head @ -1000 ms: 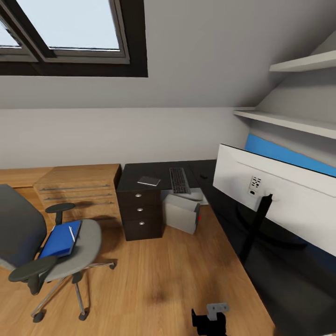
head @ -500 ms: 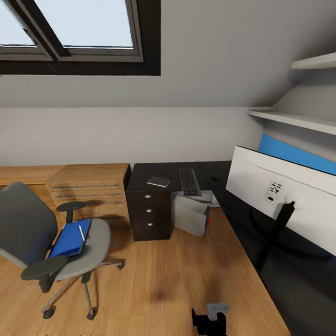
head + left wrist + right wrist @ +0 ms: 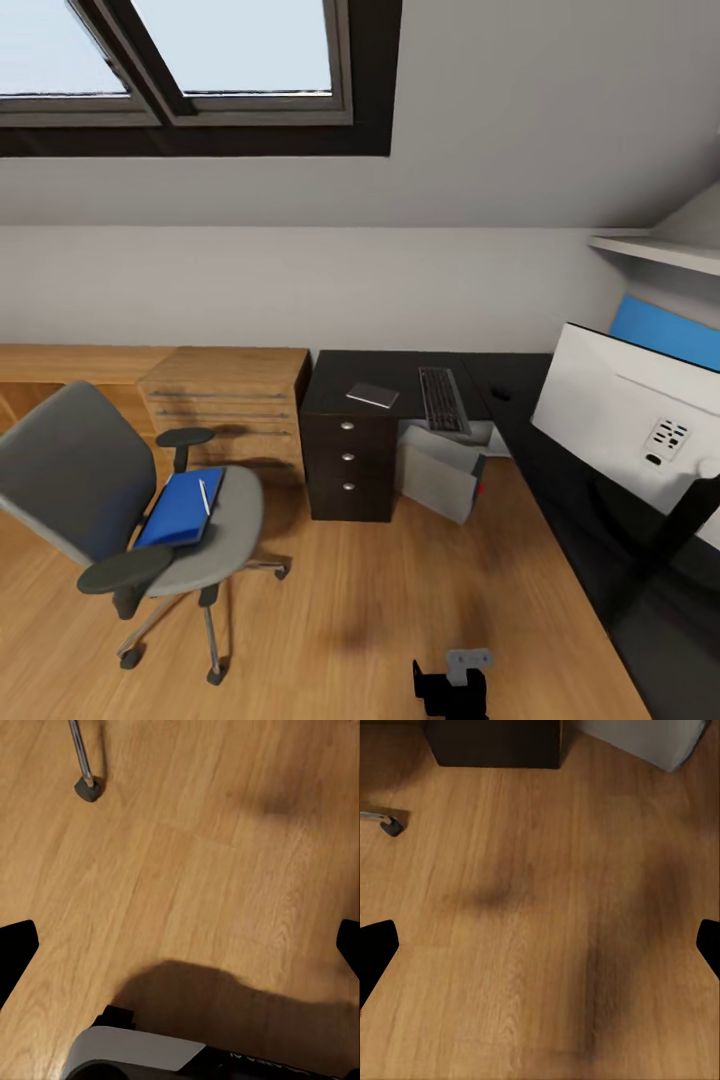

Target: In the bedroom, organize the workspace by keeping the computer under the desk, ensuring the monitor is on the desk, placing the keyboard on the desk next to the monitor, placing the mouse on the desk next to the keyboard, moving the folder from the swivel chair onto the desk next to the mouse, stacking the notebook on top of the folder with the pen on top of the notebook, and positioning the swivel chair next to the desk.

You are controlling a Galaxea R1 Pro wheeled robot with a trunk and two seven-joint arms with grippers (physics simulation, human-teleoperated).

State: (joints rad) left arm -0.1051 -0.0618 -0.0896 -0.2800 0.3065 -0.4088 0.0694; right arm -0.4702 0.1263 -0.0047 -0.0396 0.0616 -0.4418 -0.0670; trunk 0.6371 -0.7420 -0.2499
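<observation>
Approach phase: robot stood on open floor, both grippers spread and empty.

Folder lay on the swivel chair seat with the pen across its right edge. Notebook and keyboard sat on the desk far wing, mouse near the inner corner, monitor on the right wing, computer underneath. Best move, I'd say: close on the chair front edge, lift the pen first, then slide the folder off flat.

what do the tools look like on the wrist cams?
Little shows. Left tool: two flat black fingertips at the frame's edges, with a black and light-grey body part low in the frame. Right tool: the same black fingertips. No cables visible, only faint lettering on the left tool's body part.
</observation>
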